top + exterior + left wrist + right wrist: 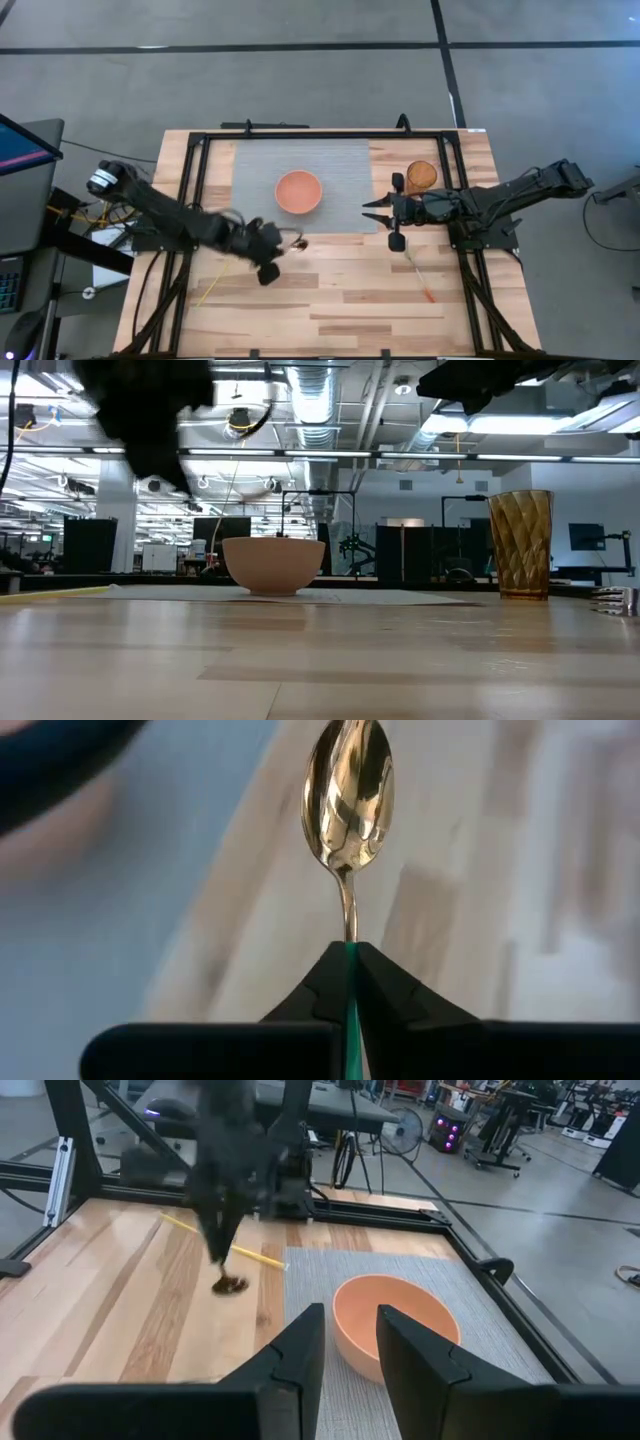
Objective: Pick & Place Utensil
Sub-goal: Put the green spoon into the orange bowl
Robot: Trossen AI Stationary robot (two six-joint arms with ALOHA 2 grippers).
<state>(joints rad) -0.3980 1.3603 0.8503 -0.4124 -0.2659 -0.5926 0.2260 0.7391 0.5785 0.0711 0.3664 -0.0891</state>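
Observation:
My left gripper (268, 243) is shut on a gold spoon (350, 790) with a green handle, over the wood just near of the grey mat (250, 165). The spoon's bowl (298, 241) points toward the table's right. It also shows in the right wrist view (232, 1283). An orange bowl (299, 191) stands on the mat. My right gripper (383, 214) is open and empty at the mat's right edge, its fingers (300, 1350) pointing at the orange bowl (395, 1320). My left gripper pinches the spoon's thin neck (350, 935), just behind the spoon's bowl, between its two fingers. The green handle (351, 1020) runs back between the fingers. The spoon sticks straight out ahead of the fingers, along them, and looks clear of the table.
An amber cup (421, 177) stands on the wood right of the mat, beside my right arm; it also shows in the low view (521, 545). A yellow stick-like utensil (210, 290) lies at the near left, and another thin utensil (420, 280) at the near right.

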